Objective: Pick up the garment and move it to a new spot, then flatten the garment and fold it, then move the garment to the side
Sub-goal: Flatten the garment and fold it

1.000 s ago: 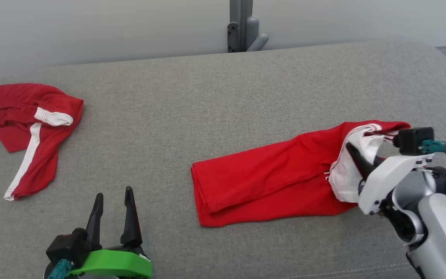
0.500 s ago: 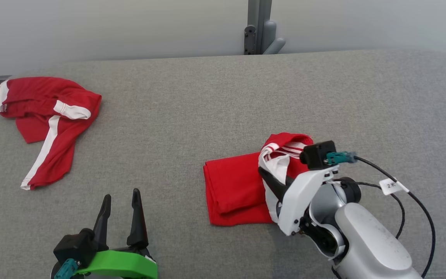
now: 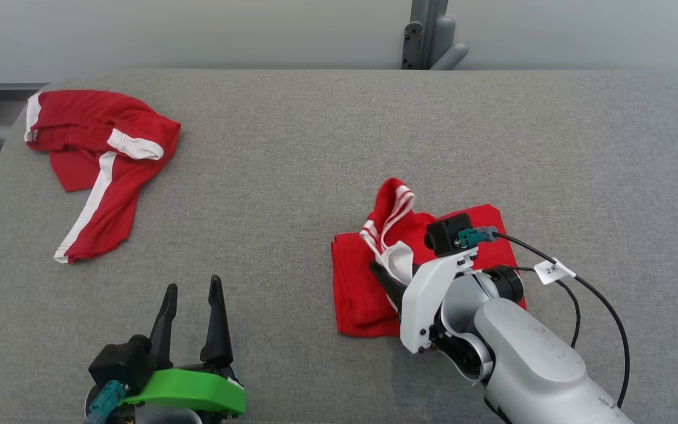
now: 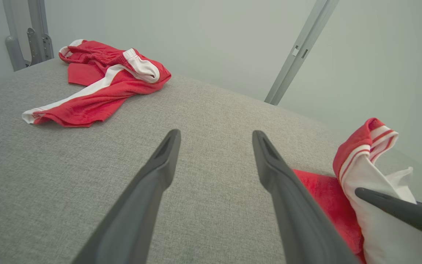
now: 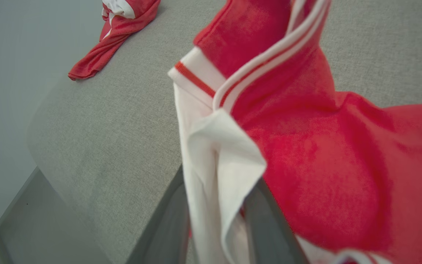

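Note:
The garment (image 3: 359, 288) is a red shirt with white striped trim, lying doubled over right of centre on the grey padded table (image 3: 292, 153). My right gripper (image 3: 387, 275) is shut on its white collar end, which stands up in a peak above the folded red part. In the right wrist view the white cloth (image 5: 214, 165) runs between the two dark fingers (image 5: 262, 216) of the right gripper (image 5: 220, 181). My left gripper (image 3: 192, 291) hovers open at the near left, nothing between its fingers (image 4: 159, 172). The left wrist view has the garment (image 4: 361, 172) at its right edge.
A second red garment with white stripes (image 3: 97, 153) lies crumpled at the table's far left corner, also seen as red cloth (image 4: 104, 84) from the left wrist. A grey metal post (image 3: 427, 35) rises behind the far edge. Bare grey surface separates the two garments.
My right gripper has carried the collar end leftward over the garment, doubling it to about half its length. The head camera has turned left. The left gripper has stayed put.

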{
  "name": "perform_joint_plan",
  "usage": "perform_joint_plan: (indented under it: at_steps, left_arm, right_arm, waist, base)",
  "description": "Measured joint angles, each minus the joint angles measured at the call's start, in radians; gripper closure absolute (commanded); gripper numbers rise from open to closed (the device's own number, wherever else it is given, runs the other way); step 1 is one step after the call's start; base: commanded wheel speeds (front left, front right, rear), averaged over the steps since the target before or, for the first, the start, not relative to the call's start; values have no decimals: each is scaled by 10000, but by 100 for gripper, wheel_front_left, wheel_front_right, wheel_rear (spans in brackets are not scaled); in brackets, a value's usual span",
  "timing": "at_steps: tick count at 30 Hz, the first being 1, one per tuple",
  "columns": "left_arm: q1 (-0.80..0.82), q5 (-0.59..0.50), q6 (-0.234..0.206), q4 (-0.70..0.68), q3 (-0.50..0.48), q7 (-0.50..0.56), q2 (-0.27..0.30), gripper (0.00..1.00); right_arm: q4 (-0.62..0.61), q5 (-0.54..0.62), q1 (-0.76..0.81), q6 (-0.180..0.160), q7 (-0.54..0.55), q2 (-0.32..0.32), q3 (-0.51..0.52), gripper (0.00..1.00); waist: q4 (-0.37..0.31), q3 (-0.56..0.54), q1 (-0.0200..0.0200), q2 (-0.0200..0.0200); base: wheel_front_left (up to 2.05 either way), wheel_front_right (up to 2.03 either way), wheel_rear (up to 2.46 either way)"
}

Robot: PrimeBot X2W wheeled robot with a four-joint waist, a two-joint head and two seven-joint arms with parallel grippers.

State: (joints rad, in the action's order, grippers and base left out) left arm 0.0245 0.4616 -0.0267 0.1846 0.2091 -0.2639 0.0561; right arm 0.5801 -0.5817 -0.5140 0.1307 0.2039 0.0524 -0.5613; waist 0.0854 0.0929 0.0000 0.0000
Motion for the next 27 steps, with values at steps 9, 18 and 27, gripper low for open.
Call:
perform_joint_plan:
  at_steps: [9, 18, 27]
  left_arm:
    - [17, -19, 0, -33, -134, 0, -19, 0]
    - [10, -142, 2, -117, -2, -2, -40, 0]
    - [12, -169, 65, -50, 157, -2, -50, 0]
  right_arm:
    - [215, -746, -448, 0, -775, -29, -623, 0]
    - [-382, -995, -520, 0, -1772, 23, -115, 0]
    - [-966, -374, -190, 0, -2658, 500, 1197, 0]
  waist:
    - [-67, 1, 0, 0]
    - [-482, -22, 0, 0]
    - [-731, -16, 0, 0]
  base:
    - [0, 0, 0]
    - [0, 0, 0]
    - [0, 0, 0]
